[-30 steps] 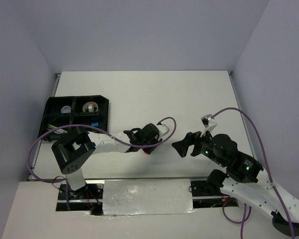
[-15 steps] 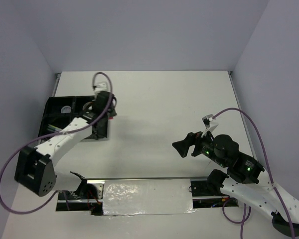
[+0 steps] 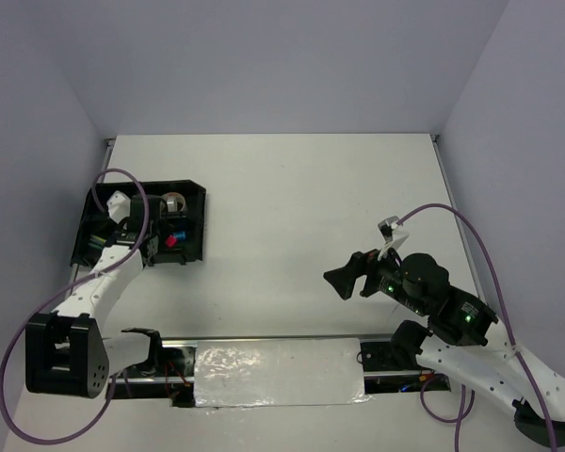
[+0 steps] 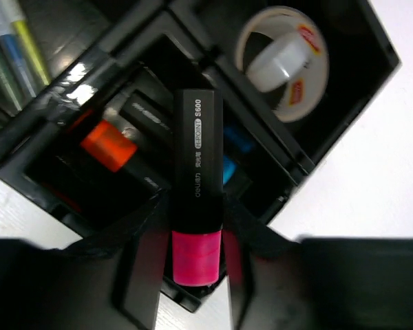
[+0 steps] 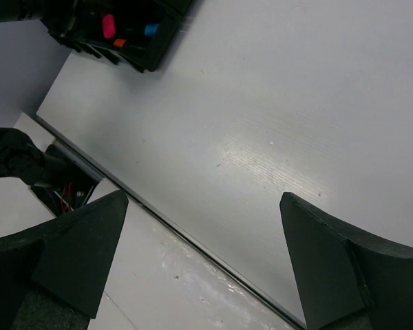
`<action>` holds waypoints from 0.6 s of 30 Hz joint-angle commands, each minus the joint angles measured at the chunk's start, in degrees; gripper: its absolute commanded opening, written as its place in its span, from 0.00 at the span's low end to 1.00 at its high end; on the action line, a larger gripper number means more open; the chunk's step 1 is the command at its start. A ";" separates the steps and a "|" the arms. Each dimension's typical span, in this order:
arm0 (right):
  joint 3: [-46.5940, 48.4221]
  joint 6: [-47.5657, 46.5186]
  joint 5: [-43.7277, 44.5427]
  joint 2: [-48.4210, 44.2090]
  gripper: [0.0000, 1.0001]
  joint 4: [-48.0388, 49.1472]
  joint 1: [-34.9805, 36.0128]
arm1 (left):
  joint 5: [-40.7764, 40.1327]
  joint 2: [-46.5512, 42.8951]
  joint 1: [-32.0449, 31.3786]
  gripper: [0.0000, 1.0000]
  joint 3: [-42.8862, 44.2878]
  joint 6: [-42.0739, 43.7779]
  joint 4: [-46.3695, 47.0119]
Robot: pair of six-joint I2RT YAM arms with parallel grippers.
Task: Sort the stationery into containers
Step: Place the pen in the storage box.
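Black tray (image 3: 190,256) is sitting far left in the top view, left gripper (image 3: 162,241) hovering over it, right gripper (image 3: 340,278) well apart and gaping open. Left wrist: jaws are pinching a pink-ended highlighter (image 4: 197,172) above the tray's highlighter compartment. Right wrist: fingers (image 5: 76,247) are holding nothing

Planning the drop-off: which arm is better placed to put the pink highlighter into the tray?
Left: the left hand grips the pink highlighter above the tray; the right hand hangs open, far from it.
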 commanded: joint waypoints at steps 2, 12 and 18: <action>0.44 -1.26 -0.86 -0.54 1.00 0.95 -0.02 | 0.52 -0.93 2.38 0.57 -0.49 -3.57 1.37; 1.49 -1.53 -1.47 1.13 1.00 1.30 -0.02 | 9.11 -5.76 4.23 0.99 4.24 7.04 1.37; 8.34 -2.67 8.62 3.50 1.00 -3.61 -0.02 | 10.46 -9.97 4.23 0.99 16.11 25.48 -12.86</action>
